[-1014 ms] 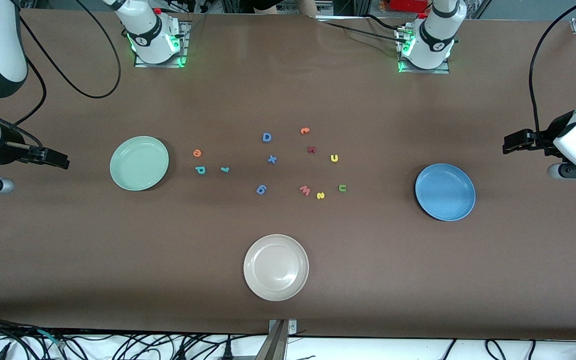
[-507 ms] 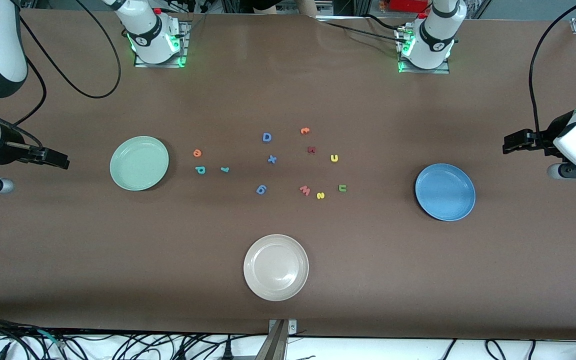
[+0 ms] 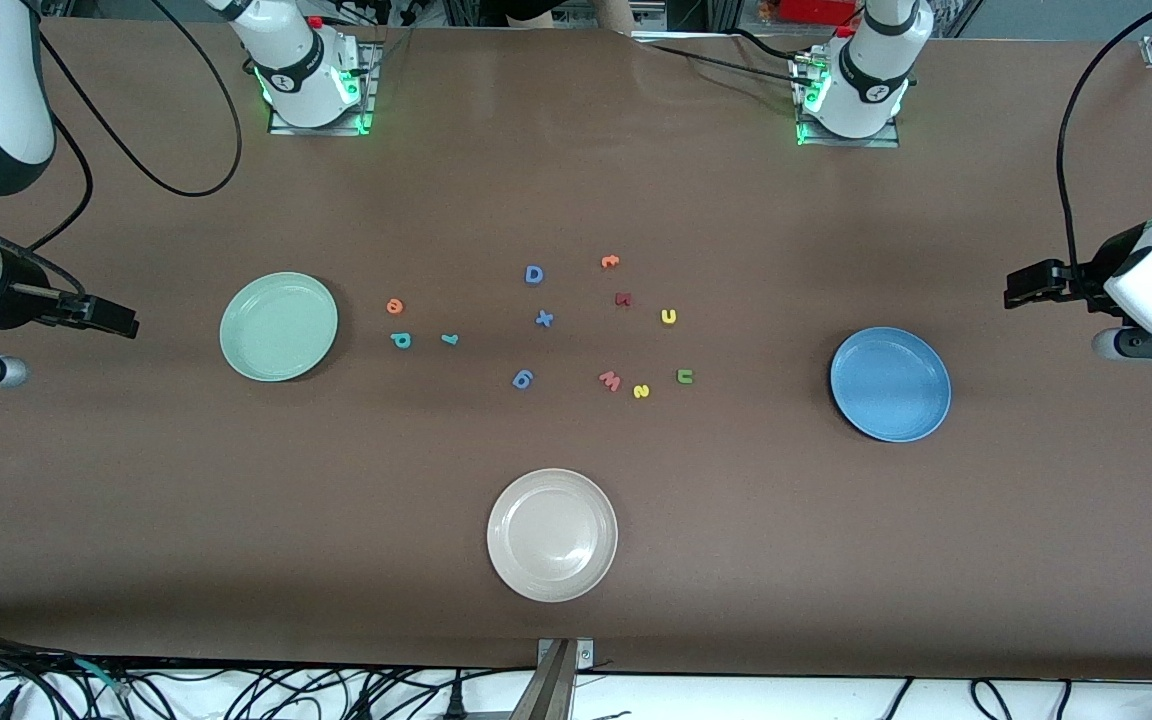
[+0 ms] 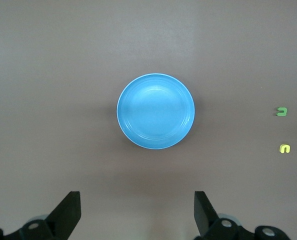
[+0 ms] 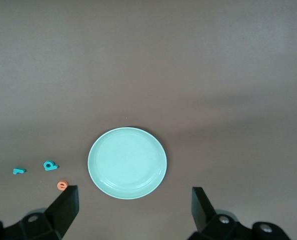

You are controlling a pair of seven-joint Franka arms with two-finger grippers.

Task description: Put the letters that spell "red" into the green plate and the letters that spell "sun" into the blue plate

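Observation:
The green plate (image 3: pixel 278 326) (image 5: pixel 127 162) lies toward the right arm's end, with the orange "e" (image 3: pixel 395 306) (image 5: pixel 62 185), teal "d" (image 3: pixel 400 340) (image 5: pixel 50 165) and teal "r" (image 3: pixel 450 339) (image 5: pixel 19 171) beside it on the table. The blue plate (image 3: pixel 890 384) (image 4: pixel 156 111) lies toward the left arm's end. Yellow "u" (image 3: pixel 668 316) (image 4: pixel 284 148), olive "n" (image 3: pixel 684 376) (image 4: pixel 282 111) and yellow "s" (image 3: pixel 641 391) lie mid-table. My right gripper (image 3: pixel 124 321) (image 5: pixel 134 210) hangs open over bare table beside the green plate. My left gripper (image 3: pixel 1016 285) (image 4: pixel 137 215) hangs open beside the blue plate. Both plates hold nothing.
A beige-white plate (image 3: pixel 552 535) sits nearer the front camera, mid-table. Other letters lie among the task's: a blue "D" (image 3: pixel 533 274), blue "x" (image 3: pixel 544 319), blue "g" (image 3: pixel 523 378), orange "t" (image 3: pixel 610 262), a dark red letter (image 3: pixel 623 299) and a salmon "w" (image 3: pixel 610 380).

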